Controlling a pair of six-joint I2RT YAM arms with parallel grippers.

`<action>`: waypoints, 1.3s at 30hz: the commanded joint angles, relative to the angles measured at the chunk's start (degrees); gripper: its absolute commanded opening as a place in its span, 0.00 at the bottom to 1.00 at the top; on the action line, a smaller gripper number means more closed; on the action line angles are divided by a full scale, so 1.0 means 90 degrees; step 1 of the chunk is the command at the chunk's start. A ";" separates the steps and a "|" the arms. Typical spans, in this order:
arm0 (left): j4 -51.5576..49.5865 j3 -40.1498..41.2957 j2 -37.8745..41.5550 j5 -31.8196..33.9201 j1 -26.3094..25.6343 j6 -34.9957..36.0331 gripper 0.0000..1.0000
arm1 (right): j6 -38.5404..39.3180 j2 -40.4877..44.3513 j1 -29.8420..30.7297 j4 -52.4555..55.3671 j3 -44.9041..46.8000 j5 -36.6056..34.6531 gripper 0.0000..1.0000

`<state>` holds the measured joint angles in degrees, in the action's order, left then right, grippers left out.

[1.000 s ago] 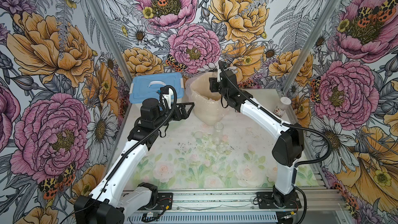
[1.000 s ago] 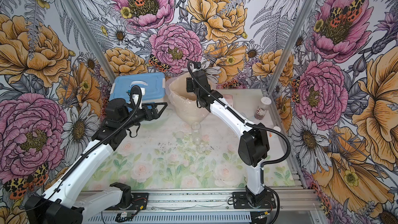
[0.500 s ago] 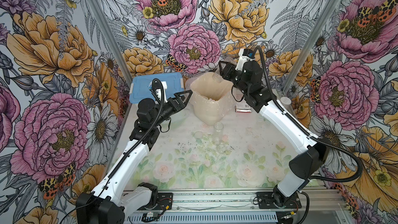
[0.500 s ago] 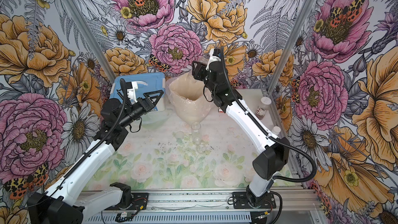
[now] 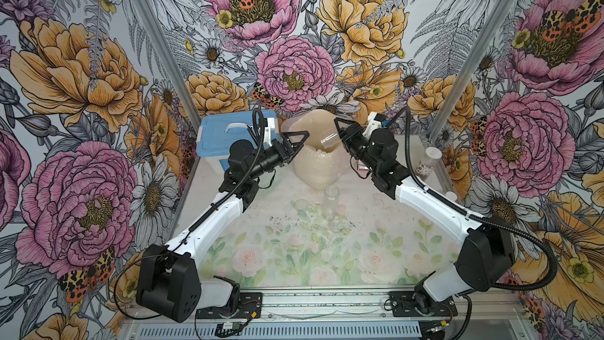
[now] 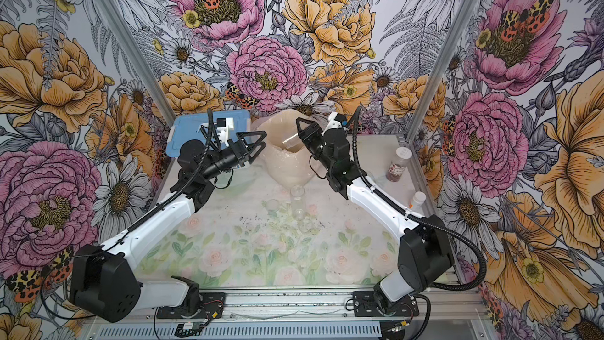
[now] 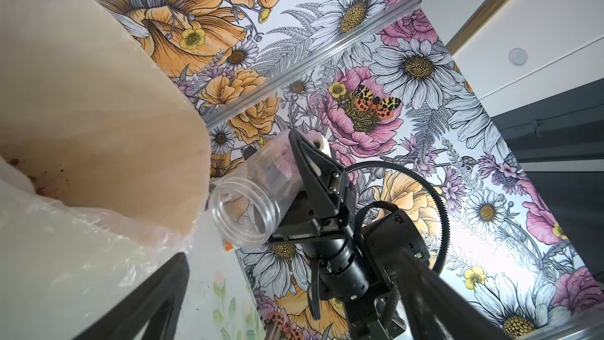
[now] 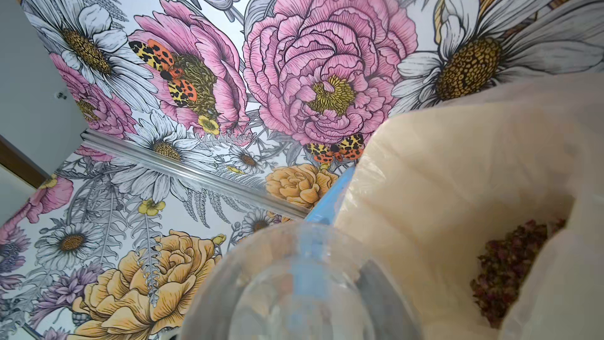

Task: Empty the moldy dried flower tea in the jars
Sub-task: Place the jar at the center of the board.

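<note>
One jar (image 5: 328,140) in hand: the right gripper (image 5: 340,135) is clamped across its body, with the mouth tipped down over the opening of the bag (image 5: 318,168) so whatever drops lands inside. From the left wrist view the jar looks clear and empty, so I'd call this pour done or nearly.

Most of the visible loose moldy dried flower tea (image 8: 510,256) sits as a dark reddish heap down in the bag.

On the other side the left gripper (image 5: 300,143) has its jaws wide apart with nothing between them. It sits just beside the bag's rim, likely to keep the floppy rim open; can't tell if it touches.

An upright clear jar (image 5: 331,192) stands just in front of the bag and looks empty. The labelled jar (image 6: 397,165), white lid on and reddish fill inside, stands by the table's right edge, well apart from the bag. My read: that one is left to do.

Room:
- The bag rim is soft and sags.
- The blue-lidded box (image 5: 225,139) is close behind the left wrist, so there's little space to back off that way.
- The front half of the table (image 5: 294,256) is open, apart from dark crumbs (image 5: 287,219).
</note>
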<state>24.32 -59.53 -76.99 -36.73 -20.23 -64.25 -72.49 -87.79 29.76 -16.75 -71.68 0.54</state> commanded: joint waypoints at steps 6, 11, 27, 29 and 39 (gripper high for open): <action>0.0297 -0.0308 -0.0352 -0.0026 -0.0235 -0.0300 0.99 | -0.0703 0.0435 0.0054 -0.1007 0.0371 0.0046 0.00; 0.0218 -0.0368 -0.0425 0.0087 -0.0274 -0.0317 0.99 | -0.0735 0.0448 0.0076 -0.1063 0.0406 0.0064 0.00; 0.0216 -0.0627 -0.0707 0.0048 -0.0423 -0.0532 0.99 | -0.0812 0.0267 0.0257 -0.1262 0.0360 0.0121 0.00; 0.0218 -0.0639 -0.0742 0.0047 -0.0428 -0.0566 0.99 | -0.0822 0.0245 0.0282 -0.1282 0.0355 0.0111 0.00; 0.0568 -0.0725 -0.0936 0.0009 -0.0458 -0.0927 0.99 | -0.1035 -0.0008 0.0433 -0.1515 0.0347 0.0136 0.00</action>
<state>26.59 -64.51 -84.82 -36.53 -23.88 -70.72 -80.84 -86.87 33.10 -27.53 -68.40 1.17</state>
